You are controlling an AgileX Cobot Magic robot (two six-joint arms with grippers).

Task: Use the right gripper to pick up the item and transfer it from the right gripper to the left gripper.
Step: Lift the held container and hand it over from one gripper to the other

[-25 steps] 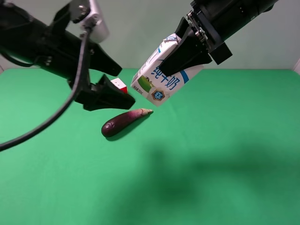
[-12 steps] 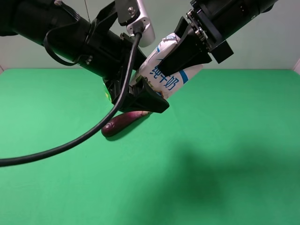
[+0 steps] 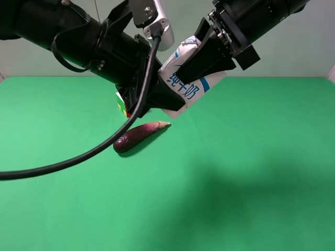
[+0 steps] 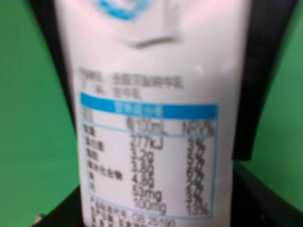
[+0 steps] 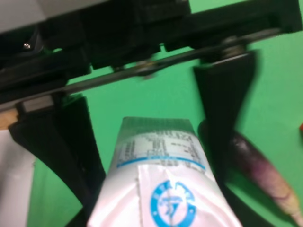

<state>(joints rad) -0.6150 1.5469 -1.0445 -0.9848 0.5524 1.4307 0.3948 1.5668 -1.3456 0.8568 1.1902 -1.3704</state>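
The item is up in the air, off the green table, clamped between the right gripper fingers. The grip sits on its upper half. Long axis slanted, neither upright nor flat, running roughly along the right fingers. Folded top end sits toward the right gripper's palm; the base points out past its fingertips, down toward the left gripper.

The left gripper is at the base end, with its fingers one on each side of the carton in the right wrist view. Left wrist view is blurry: the carton fills the space between the two black fingers, printed nutrition table facing the camera and the base end nearest the left palm. Fingers look to be at the carton's edges, but cannot tell if they are pressing on it or just beside it.

The eggplant lies on the table below the left gripper, apart from it and from the carton. The puzzle cube is mostly hidden behind the left gripper, only a corner showing.
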